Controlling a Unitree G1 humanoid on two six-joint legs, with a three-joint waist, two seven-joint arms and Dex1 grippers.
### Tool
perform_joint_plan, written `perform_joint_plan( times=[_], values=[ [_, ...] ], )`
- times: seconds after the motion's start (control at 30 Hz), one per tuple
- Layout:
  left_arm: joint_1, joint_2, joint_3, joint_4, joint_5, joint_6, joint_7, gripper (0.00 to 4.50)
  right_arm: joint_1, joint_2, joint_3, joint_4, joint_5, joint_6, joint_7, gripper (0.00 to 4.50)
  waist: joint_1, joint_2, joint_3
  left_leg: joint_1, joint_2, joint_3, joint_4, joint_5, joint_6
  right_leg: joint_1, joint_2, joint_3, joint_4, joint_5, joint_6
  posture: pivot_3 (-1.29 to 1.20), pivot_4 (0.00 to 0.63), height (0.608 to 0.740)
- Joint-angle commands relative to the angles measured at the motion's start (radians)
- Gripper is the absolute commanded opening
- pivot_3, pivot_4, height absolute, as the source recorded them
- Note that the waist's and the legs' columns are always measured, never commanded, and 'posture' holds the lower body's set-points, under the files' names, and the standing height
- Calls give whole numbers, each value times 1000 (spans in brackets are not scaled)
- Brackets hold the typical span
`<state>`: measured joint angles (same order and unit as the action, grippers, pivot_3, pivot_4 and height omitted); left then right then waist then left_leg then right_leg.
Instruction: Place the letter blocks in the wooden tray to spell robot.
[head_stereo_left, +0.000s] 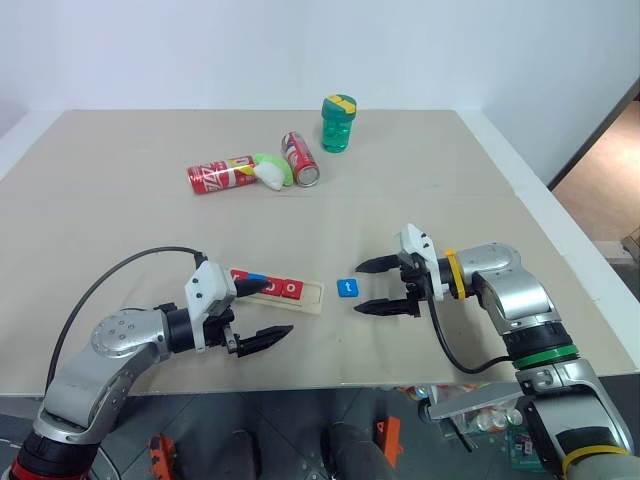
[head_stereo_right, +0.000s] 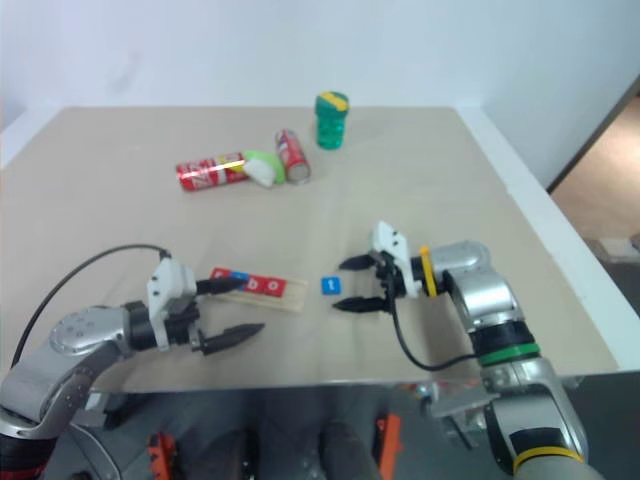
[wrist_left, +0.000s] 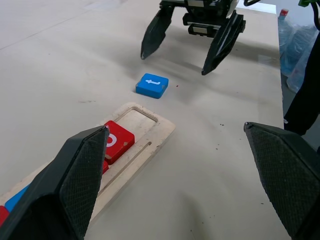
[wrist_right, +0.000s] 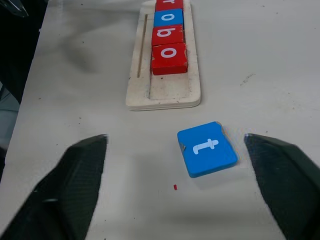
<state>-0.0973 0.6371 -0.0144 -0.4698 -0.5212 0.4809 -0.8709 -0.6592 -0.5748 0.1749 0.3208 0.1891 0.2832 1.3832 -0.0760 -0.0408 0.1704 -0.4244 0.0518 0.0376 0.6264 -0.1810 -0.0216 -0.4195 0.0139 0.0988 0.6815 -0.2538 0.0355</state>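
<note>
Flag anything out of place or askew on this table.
The blue t block lies skewed on the table, apart from the wooden tray, whose end slot is unfilled. Two red soda cans lie tipped over farther back.

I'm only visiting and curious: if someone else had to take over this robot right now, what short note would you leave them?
Left gripper: open, empty, beside the wooden tray.
Right gripper: open, empty, the blue t block on the table just in front of its fingers.
Done: four letter blocks sit in the tray. Those readable are a red r, then blue o, then red b, then red o.
Left: the slot at the tray's end nearest the t block is free. Pick up the t and set it there to finish the word.
</note>
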Motion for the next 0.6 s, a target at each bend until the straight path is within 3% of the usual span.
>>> perform_joint_plan(
  times=[0.03,0.27,0.33,0.57,0.6],
  values=[
    [-2,0,4,-27,-3,-2,11,4500,-44,36,8,65,-22,-84,-32,4406,0,0,0,0,0,0,0,0,0,0,0,0,0,0,0,0,150,740],
    [20,5,14,-50,-6,7,33,4500,-69,77,30,224,-73,-215,-59,4406,1,0,0,0,-1,-1,0,0,0,1,-1,0,0,0,0,0,150,740],
    [28,6,17,-58,-7,10,41,4500,-66,80,29,245,-78,-228,-63,3827,1,0,0,0,-1,-1,0,0,0,1,-1,0,0,0,0,0,150,740],
    [69,3,33,-80,-5,11,81,4500,23,80,-20,95,-42,-110,-159,3827,2,0,0,0,-1,-2,0,0,0,2,-1,-1,0,0,1,0,150,740],
    [71,3,32,-81,-4,11,84,4500,39,79,-22,65,-40,-96,-172,3487,2,0,0,0,-1,-2,1,0,0,2,-1,-1,0,0,1,0,150,740]
  ],
)
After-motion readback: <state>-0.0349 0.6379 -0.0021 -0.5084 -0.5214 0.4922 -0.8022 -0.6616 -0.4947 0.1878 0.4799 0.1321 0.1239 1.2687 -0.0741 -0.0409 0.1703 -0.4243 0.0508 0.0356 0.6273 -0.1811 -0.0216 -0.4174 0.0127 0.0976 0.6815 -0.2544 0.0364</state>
